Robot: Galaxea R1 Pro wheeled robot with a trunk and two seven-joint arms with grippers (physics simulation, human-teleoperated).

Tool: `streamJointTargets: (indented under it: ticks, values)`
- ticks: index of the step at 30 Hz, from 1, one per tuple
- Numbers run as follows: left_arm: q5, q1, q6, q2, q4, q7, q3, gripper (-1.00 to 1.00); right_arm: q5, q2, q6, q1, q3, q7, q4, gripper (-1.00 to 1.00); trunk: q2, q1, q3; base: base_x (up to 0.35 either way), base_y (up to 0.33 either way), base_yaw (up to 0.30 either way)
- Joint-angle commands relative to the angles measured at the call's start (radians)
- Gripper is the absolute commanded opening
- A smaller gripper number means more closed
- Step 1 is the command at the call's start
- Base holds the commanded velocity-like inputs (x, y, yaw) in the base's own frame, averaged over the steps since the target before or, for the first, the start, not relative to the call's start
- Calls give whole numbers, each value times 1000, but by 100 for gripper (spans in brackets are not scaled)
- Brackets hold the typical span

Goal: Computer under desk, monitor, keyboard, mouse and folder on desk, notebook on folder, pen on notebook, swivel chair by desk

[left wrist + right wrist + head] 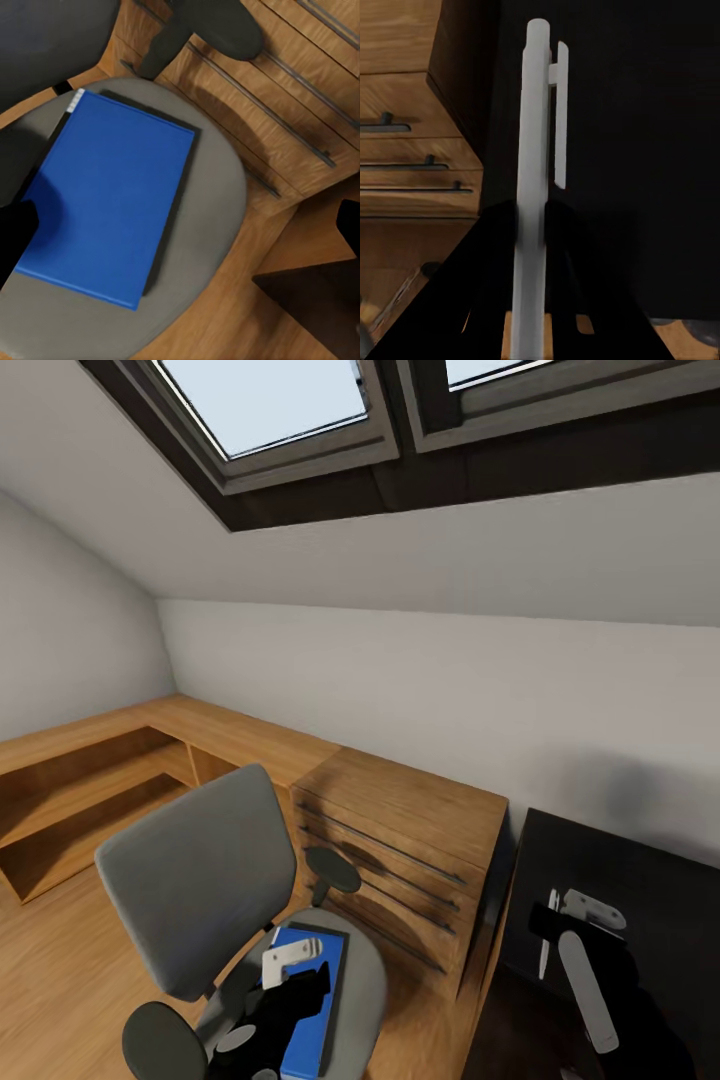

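Note:
The grey swivel chair (195, 875) stands at the lower left, with the blue folder (312, 1000) lying flat on its seat (217, 187). My left gripper (300, 972) hovers open above the folder (112, 202); its dark fingertips (15, 232) sit wide apart at either side of the left wrist view. My right gripper (552, 922) is over the black desk (620, 870) and is shut on the white pen (546, 957). In the right wrist view the pen (536, 142) runs straight out between the black fingers (472, 285), over the desk top (652, 150).
A light-wood drawer unit (405, 840) with dark bar handles stands between chair and desk, close to the chair's armrest (333, 868). Low wood shelving (90, 780) runs along the left wall. A sloped ceiling with skylights (270, 400) is overhead.

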Motion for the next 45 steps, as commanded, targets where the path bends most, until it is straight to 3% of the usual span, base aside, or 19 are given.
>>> streamJointTargets:
  ticks: [1,6,16,45]
  values:
    - [6,-1,2,1,-2,8,-2,100,-12,-1,2,-1,0,-10,5,-100,-1,0,-1,0,0,0]
    - [6,-1,2,1,-3,9,-1,100,-12,-1,2,-1,-3,-10,30,-100,-1,0,-1,0,0,0]
    - [6,-1,2,1,-5,10,0,100,-13,-2,2,-1,-13,-9,77,-100,-71,38,-33,0,0,0]
    - [6,-1,2,1,-5,10,-2,100,-13,-3,2,-1,-14,-10,82,-100,-274,150,-123,0,0,0]
